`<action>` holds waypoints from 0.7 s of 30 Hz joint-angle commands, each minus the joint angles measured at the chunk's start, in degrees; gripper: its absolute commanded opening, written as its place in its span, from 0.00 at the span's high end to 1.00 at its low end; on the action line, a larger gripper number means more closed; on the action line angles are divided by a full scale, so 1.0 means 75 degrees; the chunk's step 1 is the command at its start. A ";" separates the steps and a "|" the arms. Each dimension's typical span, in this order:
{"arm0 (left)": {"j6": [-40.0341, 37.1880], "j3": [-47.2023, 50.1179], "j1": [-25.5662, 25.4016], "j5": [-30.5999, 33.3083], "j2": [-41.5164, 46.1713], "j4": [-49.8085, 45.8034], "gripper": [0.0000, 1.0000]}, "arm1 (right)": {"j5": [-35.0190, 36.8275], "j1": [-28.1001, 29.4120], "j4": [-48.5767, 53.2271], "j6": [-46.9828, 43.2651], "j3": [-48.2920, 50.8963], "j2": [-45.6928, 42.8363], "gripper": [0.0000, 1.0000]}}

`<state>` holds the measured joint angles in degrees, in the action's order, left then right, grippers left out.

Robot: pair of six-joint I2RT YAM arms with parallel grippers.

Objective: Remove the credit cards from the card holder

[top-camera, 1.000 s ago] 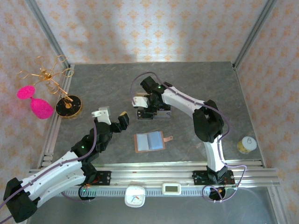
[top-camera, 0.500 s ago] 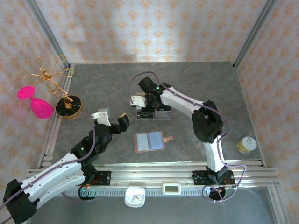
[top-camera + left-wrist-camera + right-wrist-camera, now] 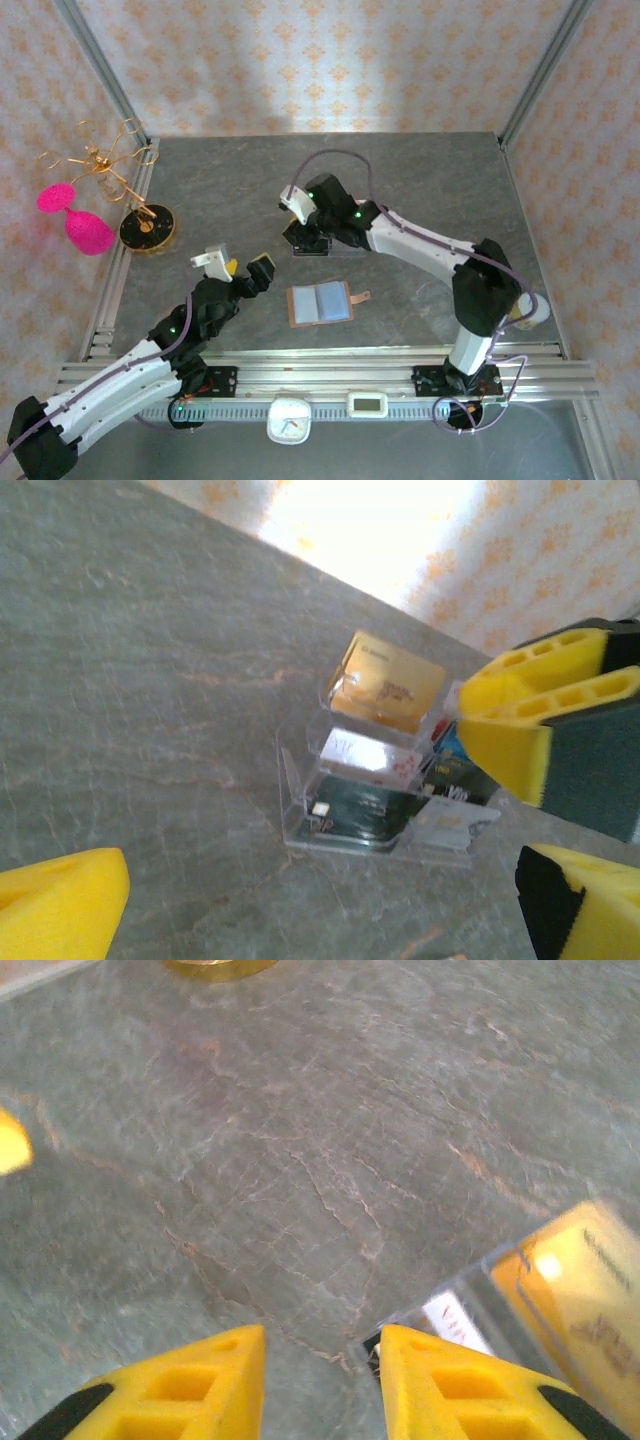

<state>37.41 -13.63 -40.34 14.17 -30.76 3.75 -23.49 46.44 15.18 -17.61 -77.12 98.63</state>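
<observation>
1. A clear tiered stand (image 3: 296,798) sits mid-counter (image 3: 420,170). It carries, in steps, a gold card (image 3: 388,685) on the top tier, a white card (image 3: 365,755) below it and a dark card (image 3: 360,815) lowest. A grey card (image 3: 450,820) lies beside the dark one.
2. The card holder (image 3: 320,303) lies open and flat just nearer the arm bases than the stand, clear of it, with its snap tab pointing right. Its sleeves show bluish-grey, and it cannot be told whether anything is in them.
3. The right tool (image 3: 322,1345) hangs over the stand's left end as seen from overhead. Its yellow fingers are a little apart with nothing between them. Its wrist camera shows bare counter under the gap and the stand's corner just beside one fingertip.
4. The left tool (image 3: 245,266) hovers left of the stand and slightly nearer the bases. Its fingers are spread wide and empty, and it faces the stand.
5. Well left of the stand, at the counter's edge, a gold wire rack (image 3: 147,228) stands on a round black base. Two pink pieces (image 3: 88,232) are beside it.
</observation>
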 commanded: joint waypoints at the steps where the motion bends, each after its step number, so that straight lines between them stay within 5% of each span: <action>1: 0.0487 0.0270 0.0081 -0.0927 -0.0116 -0.0198 0.04 | 0.1118 0.0305 -0.0886 0.2113 0.1059 -0.0636 0.65; 4: 0.0653 0.0403 0.0087 -0.1382 -0.0401 -0.0203 0.09 | 0.1988 0.0537 -0.0897 0.3015 0.2120 -0.1223 0.65; 9: 0.0907 0.0658 0.0081 -0.1440 -0.0511 -0.0011 0.01 | 0.2843 0.0602 -0.1629 0.4610 0.4067 -0.2581 0.60; 14: 0.0724 0.0584 0.0090 0.0143 -0.0312 0.0300 0.01 | 0.4542 0.0595 -0.1941 0.5724 0.5099 -0.3863 0.53; 18: 0.0011 0.0308 0.0188 0.2200 -0.0431 0.0639 0.01 | 0.6022 0.0594 -0.1887 0.6141 0.5486 -0.4574 0.28; 19: -0.0200 0.0129 0.0269 0.2592 -0.0586 0.0788 0.01 | 0.6283 0.0594 -0.1861 0.6162 0.5521 -0.4680 0.07; 21: -0.0900 -0.0054 0.0459 0.3232 -0.1006 0.1518 0.01 | 0.6733 0.0582 -0.1907 0.6225 0.5621 -0.4862 0.00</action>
<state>37.65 -10.76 -38.26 25.34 -35.92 7.51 16.14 50.96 2.50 25.39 -36.12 63.92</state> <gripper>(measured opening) 0.991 0.978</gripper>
